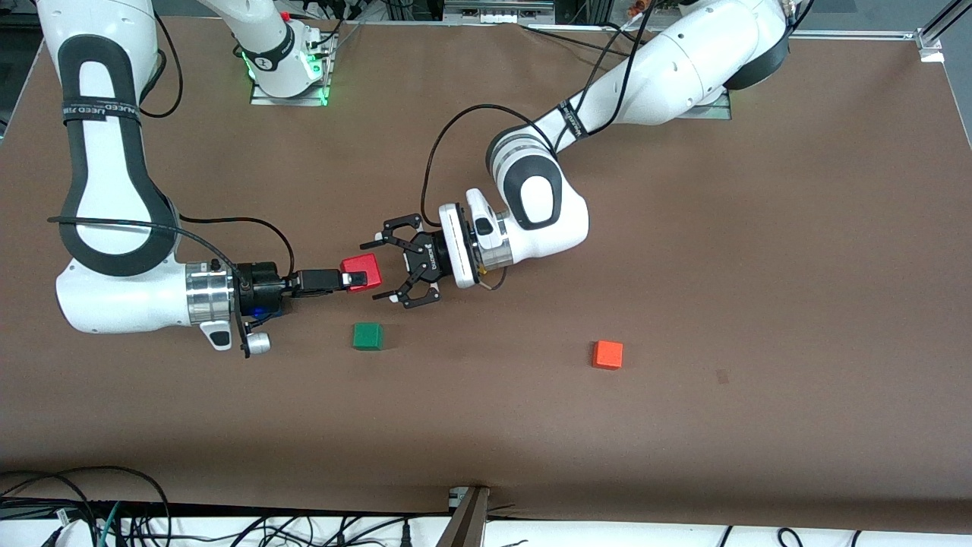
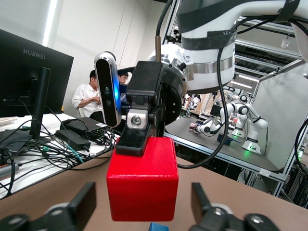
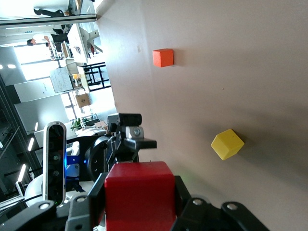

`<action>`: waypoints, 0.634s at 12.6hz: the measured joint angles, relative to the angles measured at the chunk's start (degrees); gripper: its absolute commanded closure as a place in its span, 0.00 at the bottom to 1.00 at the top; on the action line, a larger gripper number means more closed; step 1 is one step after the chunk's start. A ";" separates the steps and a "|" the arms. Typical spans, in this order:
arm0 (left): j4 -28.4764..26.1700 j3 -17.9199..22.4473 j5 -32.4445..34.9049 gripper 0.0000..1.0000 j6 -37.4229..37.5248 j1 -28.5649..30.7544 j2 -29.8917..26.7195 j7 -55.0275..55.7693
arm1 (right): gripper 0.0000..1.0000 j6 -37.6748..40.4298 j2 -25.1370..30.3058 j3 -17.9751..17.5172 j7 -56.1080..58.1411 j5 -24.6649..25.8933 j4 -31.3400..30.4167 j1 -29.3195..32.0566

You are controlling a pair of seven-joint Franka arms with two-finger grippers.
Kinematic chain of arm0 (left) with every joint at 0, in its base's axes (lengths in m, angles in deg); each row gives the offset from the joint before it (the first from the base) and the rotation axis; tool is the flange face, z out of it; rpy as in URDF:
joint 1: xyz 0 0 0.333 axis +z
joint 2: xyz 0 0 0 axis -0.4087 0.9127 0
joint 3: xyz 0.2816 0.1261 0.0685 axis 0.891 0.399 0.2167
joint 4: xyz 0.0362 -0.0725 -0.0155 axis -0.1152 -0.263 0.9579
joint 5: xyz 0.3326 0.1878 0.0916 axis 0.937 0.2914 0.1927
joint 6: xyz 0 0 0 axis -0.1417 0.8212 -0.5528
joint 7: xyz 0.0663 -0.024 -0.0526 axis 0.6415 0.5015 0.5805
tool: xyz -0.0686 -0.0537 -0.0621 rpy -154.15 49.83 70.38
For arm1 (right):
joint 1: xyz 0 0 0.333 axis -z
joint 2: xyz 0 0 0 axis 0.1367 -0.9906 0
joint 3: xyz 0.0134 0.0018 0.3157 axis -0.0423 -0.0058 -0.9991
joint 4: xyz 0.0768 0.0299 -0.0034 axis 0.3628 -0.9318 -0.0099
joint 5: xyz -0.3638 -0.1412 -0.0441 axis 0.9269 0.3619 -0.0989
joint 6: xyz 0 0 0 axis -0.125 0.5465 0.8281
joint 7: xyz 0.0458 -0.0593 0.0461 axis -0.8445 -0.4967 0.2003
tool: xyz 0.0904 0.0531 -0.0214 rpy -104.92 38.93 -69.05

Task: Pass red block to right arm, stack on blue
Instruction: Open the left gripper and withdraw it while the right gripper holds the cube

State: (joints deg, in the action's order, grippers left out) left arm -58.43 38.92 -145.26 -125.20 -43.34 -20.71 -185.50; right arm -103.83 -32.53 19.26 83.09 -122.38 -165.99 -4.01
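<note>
The right gripper (image 1: 351, 279) is clamped on the red block (image 1: 362, 272), holding it up over the brown table (image 1: 759, 304) — a firm pinch. Just beside it, the left gripper (image 1: 389, 270) has its claw fingers spread wide around the block, not touching. Nearer the front camera sits the green cube (image 1: 367, 336), with the orange cube (image 1: 607, 355) well apart toward the left arm's end. A sliver of the blue cube (image 2: 158, 227) shows beneath the red block in the left wrist view.
</note>
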 measured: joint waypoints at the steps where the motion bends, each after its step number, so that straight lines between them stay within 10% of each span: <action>1: 0.09 0.14 0.00 0.00 -0.01 0.18 -0.01 0.25 | 1.00 0.00 0.00 0.00 0.00 0.00 0.00 0.00; 4: -0.51 0.80 1.24 0.00 0.30 2.83 0.01 0.18 | 1.00 -0.71 -0.02 0.27 -0.01 2.28 0.39 0.06; 8: -3.56 1.62 10.54 0.00 11.51 11.51 0.07 0.12 | 1.00 -2.64 -0.01 0.46 0.01 19.98 3.79 0.36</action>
State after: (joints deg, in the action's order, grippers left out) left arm -61.99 40.54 -134.72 -113.69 -31.83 -20.64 -185.38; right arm -106.47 -32.54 19.71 83.10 -102.40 -162.19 -3.65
